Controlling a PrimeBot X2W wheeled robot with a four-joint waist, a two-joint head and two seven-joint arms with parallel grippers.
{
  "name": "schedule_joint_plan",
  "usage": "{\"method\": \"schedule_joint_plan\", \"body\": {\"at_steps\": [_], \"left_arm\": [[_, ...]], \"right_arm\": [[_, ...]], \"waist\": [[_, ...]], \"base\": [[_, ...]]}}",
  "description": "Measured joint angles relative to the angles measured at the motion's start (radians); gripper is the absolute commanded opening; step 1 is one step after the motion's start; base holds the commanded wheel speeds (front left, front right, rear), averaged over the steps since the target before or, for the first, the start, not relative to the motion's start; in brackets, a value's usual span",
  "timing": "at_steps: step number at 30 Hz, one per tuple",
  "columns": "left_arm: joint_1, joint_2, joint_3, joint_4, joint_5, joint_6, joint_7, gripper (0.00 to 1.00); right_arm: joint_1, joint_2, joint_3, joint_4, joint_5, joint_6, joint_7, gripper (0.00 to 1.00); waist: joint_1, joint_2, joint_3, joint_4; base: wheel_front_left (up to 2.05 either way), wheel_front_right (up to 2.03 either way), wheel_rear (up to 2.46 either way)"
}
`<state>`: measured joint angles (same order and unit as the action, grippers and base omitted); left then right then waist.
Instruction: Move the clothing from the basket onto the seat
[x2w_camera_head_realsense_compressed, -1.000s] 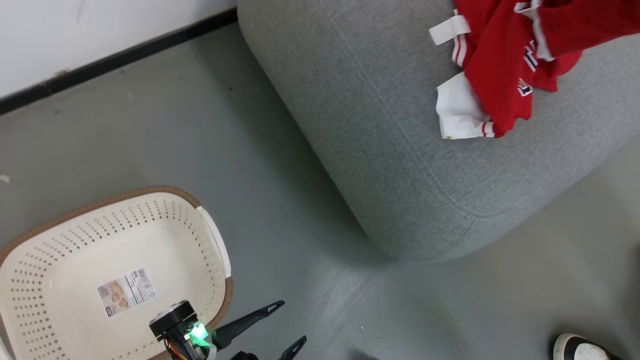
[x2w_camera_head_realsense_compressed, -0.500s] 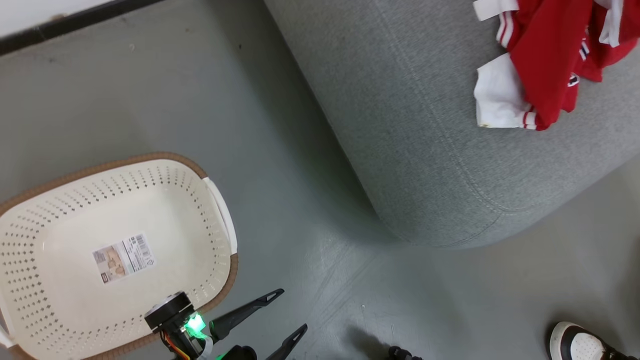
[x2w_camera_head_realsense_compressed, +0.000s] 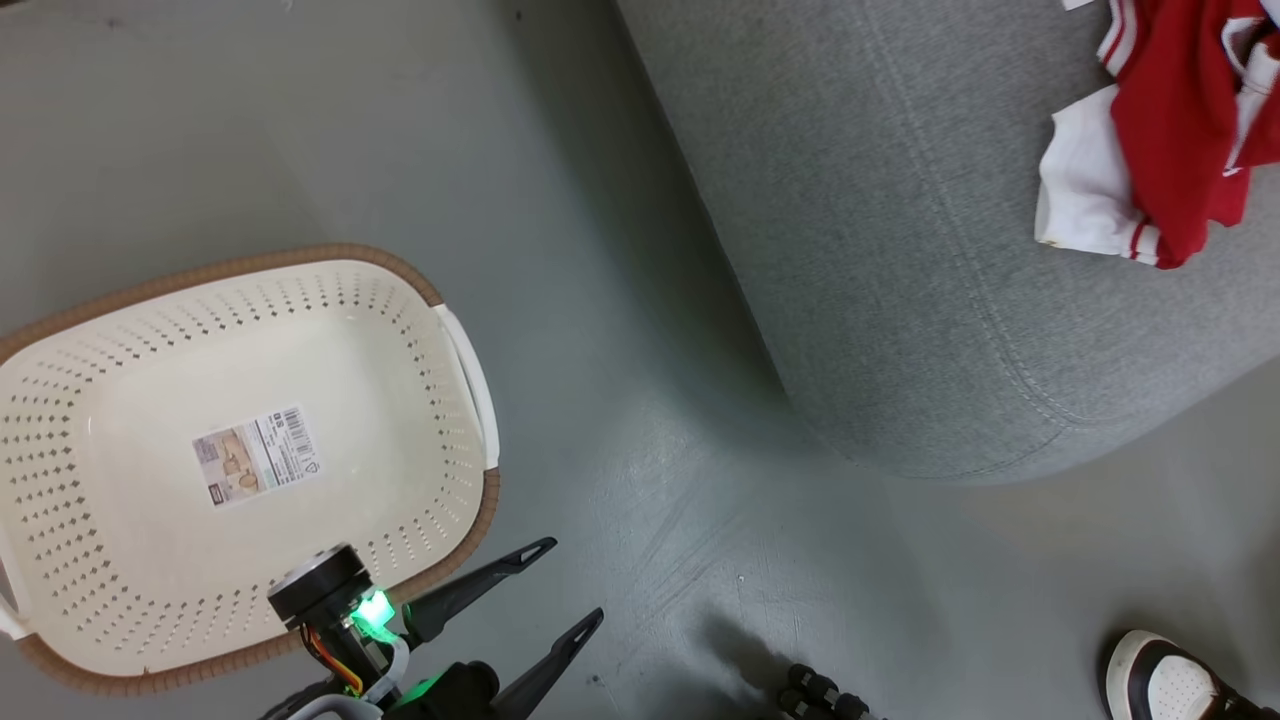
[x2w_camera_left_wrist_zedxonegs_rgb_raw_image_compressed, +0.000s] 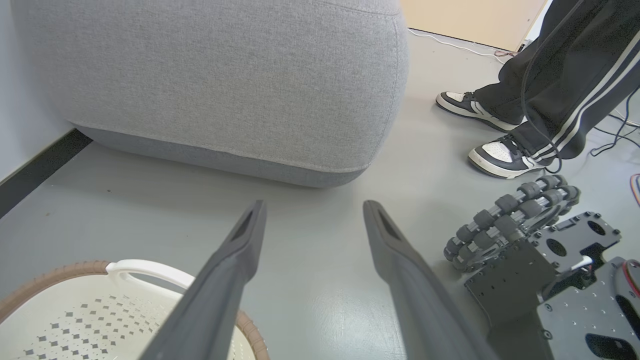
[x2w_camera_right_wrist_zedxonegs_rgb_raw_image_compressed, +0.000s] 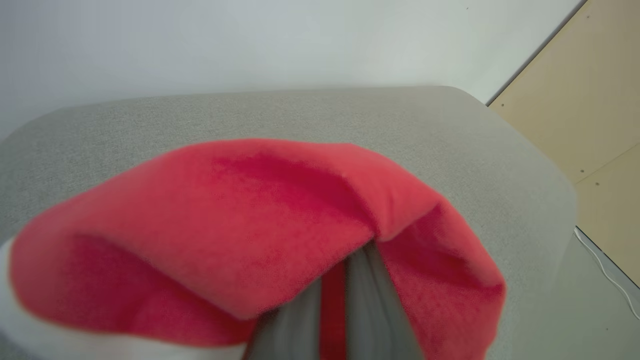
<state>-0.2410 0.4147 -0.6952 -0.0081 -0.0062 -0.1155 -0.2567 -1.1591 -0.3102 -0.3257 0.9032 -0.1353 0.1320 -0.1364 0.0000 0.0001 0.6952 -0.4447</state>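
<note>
The clothing (x2w_camera_head_realsense_compressed: 1170, 130), red with white panels, lies bunched on the seat (x2w_camera_head_realsense_compressed: 900, 250) at the head view's top right. In the right wrist view a red fold of the clothing (x2w_camera_right_wrist_zedxonegs_rgb_raw_image_compressed: 250, 225) drapes over my right gripper (x2w_camera_right_wrist_zedxonegs_rgb_raw_image_compressed: 350, 285), which is shut on it above the seat (x2w_camera_right_wrist_zedxonegs_rgb_raw_image_compressed: 300, 110). The basket (x2w_camera_head_realsense_compressed: 420, 420) stands on the floor at the left with just its paper label (x2w_camera_head_realsense_compressed: 258, 455) inside. My left gripper (x2w_camera_head_realsense_compressed: 574, 580) is open beside the basket's near right corner, nothing between its fingers. The left wrist view has my left gripper (x2w_camera_left_wrist_zedxonegs_rgb_raw_image_compressed: 315, 207) pointing at the seat's side (x2w_camera_left_wrist_zedxonegs_rgb_raw_image_compressed: 225, 90).
A person stands to the right, with a shoe (x2w_camera_head_realsense_compressed: 1160, 685) on the floor and striped trousers (x2w_camera_left_wrist_zedxonegs_rgb_raw_image_compressed: 565, 85). My base's roller wheel (x2w_camera_left_wrist_zedxonegs_rgb_raw_image_compressed: 510, 215) sits right of the left gripper. A dark skirting (x2w_camera_left_wrist_zedxonegs_rgb_raw_image_compressed: 40, 165) runs along the wall. Cables (x2w_camera_left_wrist_zedxonegs_rgb_raw_image_compressed: 615, 130) trail at the far right.
The head camera has swung, so the basket, seat and clothing sit further right in the picture. My left gripper stays open beside the basket.
</note>
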Motion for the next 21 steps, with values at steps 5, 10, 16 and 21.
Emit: {"method": "schedule_joint_plan", "body": {"at_steps": [5,10,16,21], "left_arm": [[-0.021,0.004,0.0,-0.005,0.001,0.0,0.0,1.0],[-0.045,0.001,0.0,-0.017,0.0,-0.001,0.0,1.0],[-0.065,0.004,0.001,-0.022,-0.002,-0.002,0.0,1.0],[-0.071,0.01,-0.002,-0.017,-0.002,-0.002,0.0,1.0]], "right_arm": [[-0.034,0.002,-0.008,0.03,-0.01,0.0,0.015,0.0],[-0.041,0.008,0.005,0.065,-0.035,0.0,0.036,0.0],[-0.067,0.012,-0.007,0.082,-0.043,0.0,0.042,1.0],[-0.078,0.019,-0.021,0.097,-0.051,0.0,0.021,1.0]], "waist": [[0.0,-0.0001,0.024,0.014],[0.0,0.0,0.044,0.025],[0.0,0.0,0.057,0.031],[0.0,0.0,0.054,0.027]], "base": [[0.0,0.0,0.0],[0.0,0.0,0.0],[0.0,0.0,0.0],[0.0,0.0,0.0]]}}
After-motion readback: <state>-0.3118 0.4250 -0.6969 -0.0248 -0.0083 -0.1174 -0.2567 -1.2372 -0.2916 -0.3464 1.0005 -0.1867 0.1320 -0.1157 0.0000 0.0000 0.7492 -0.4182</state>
